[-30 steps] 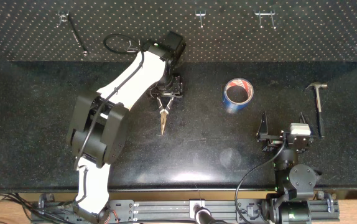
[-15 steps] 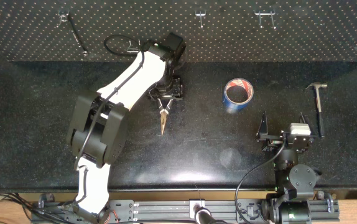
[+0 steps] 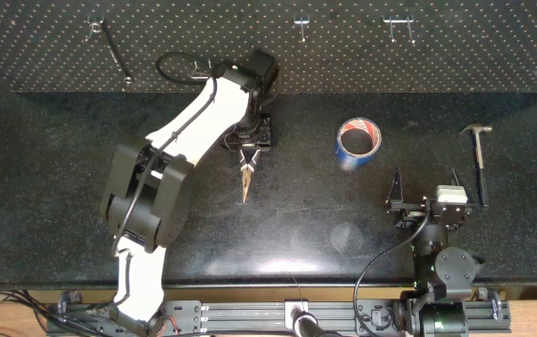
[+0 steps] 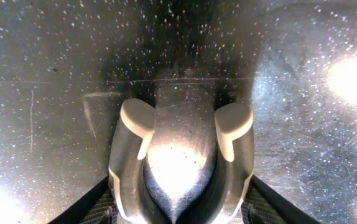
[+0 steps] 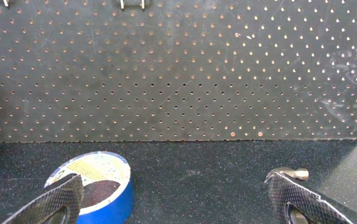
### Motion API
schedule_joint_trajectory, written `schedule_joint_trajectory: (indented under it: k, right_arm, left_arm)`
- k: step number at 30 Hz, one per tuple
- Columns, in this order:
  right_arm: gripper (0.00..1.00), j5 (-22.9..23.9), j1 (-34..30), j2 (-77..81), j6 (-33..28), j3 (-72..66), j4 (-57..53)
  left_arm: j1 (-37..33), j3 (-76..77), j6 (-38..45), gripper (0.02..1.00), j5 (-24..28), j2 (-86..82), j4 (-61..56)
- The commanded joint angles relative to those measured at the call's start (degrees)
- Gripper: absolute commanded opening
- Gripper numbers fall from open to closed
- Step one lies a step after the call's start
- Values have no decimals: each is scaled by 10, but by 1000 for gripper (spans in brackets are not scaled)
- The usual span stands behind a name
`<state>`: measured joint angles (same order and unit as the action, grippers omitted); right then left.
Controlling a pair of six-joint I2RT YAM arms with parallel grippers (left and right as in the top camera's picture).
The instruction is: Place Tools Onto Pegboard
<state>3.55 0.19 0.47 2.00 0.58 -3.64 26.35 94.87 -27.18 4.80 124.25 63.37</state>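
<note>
Lying on the worktop, pliers sit inside left gripper.

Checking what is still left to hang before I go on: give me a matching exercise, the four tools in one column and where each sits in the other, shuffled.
Things:
1 wrench
2 pliers
3 tape roll
4 hammer

Places:
A far right of the worktop
B at the left tool
C hung on the pegboard
D on the worktop, right of centre

Pairs: 1-C, 2-B, 3-D, 4-A.
</note>
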Motion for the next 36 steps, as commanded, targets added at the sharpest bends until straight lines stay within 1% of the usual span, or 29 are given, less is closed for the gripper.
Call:
schedule_joint_trajectory:
  k: [1,4,6,7,10,11,12,13,14,16,17,18,20,23,28,29,32,36]
  right_arm:
    - [976,3,4,-4,-8,-3,-1]
    - [976,3,4,-4,-8,-3,-1]
    - [976,3,4,-4,-8,-3,-1]
    - [976,3,4,-4,-8,-3,-1]
    - [976,3,4,-4,-8,-3,-1]
    - [976,3,4,-4,-8,-3,-1]
    - [976,3,4,-4,-8,-3,-1]
    - [972,3,4,-4,-8,-3,-1]
    - [976,3,4,-4,-8,-3,-1]
    - [974,3,4,-4,-8,-3,-1]
    - [976,3,4,-4,-8,-3,-1]
    - [976,3,4,-4,-8,-3,-1]
    - [976,3,4,-4,-8,-3,-1]
    - [976,3,4,-4,-8,-3,-1]
    - [976,3,4,-4,-8,-3,-1]
    - [976,3,4,-4,-8,-3,-1]
    - [976,3,4,-4,-8,-3,-1]
    - [976,3,4,-4,-8,-3,-1]
  left_arm:
    - [3,-23,-4,29,-1,-19,-4]
    - [3,-23,-4,29,-42,-111,6]
    - [3,-23,-4,29,-80,-178,19]
    - [3,-24,-4,27,-107,-216,30]
    - [3,-24,-4,29,-170,-297,24]
    - [3,-24,-4,29,-211,-330,0]
    - [2,-38,7,29,-276,-380,-68]
    - [-5,-81,59,27,-296,-422,-164]
    - [-18,-153,125,29,-297,-468,-303]
    - [-42,-308,160,27,-297,-544,-566]
    - [-55,-391,162,29,-296,-576,-685]
    - [-62,-428,161,27,-296,-587,-727]
    - [-69,-470,161,29,-296,-580,-765]
    - [-69,-470,162,27,-283,-536,-812]
    - [-69,-470,162,27,-281,-500,-876]
    - [-69,-470,161,29,-269,-487,-898]
    - [-69,-470,161,27,-253,-462,-928]
    - [-69,-470,161,29,-253,-429,-946]
